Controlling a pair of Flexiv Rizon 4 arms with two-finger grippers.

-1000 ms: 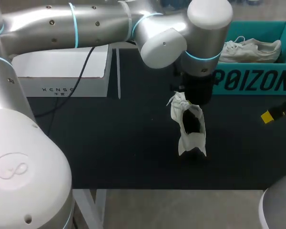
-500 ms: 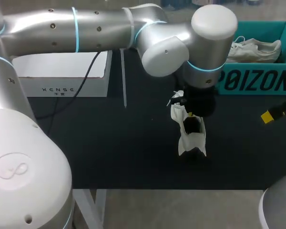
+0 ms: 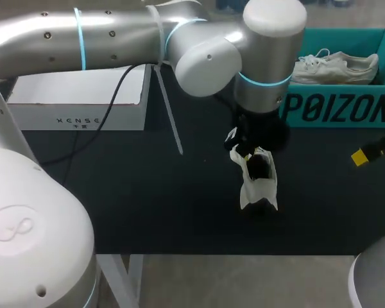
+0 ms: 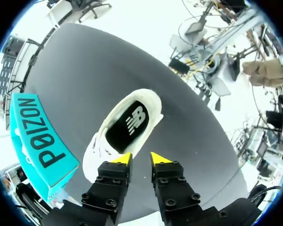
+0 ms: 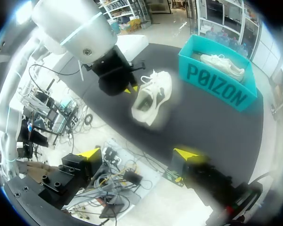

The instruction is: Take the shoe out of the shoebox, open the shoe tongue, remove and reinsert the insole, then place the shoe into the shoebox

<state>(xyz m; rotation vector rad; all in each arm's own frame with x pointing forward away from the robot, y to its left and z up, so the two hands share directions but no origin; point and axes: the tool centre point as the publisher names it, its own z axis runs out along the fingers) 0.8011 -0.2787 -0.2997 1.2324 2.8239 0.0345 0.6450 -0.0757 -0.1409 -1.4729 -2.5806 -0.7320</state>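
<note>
A white shoe (image 3: 256, 189) stands on the black table mat, right of centre, its black insole (image 4: 127, 126) showing in the opening. My left gripper (image 3: 251, 151) hangs just above the shoe's laced end; in the left wrist view the left gripper (image 4: 140, 159) has its yellow tips slightly apart with nothing between them, and the shoe (image 4: 148, 106) lies just ahead. The teal shoebox (image 3: 337, 109) stands at the back right. My right gripper (image 5: 139, 154) is open and empty near the table's right edge, far from the shoe (image 5: 153, 96).
A second white shoe (image 3: 337, 66) lies inside the teal shoebox. A white box (image 3: 83, 96) sits at the back left. My left arm spans the back of the table from the left. Bare black mat lies in front of and left of the shoe.
My left arm's wrist has shifted a little to the left and turned over the shoe. Its fingers have parted slightly. The shoe and the right arm have stayed put.
</note>
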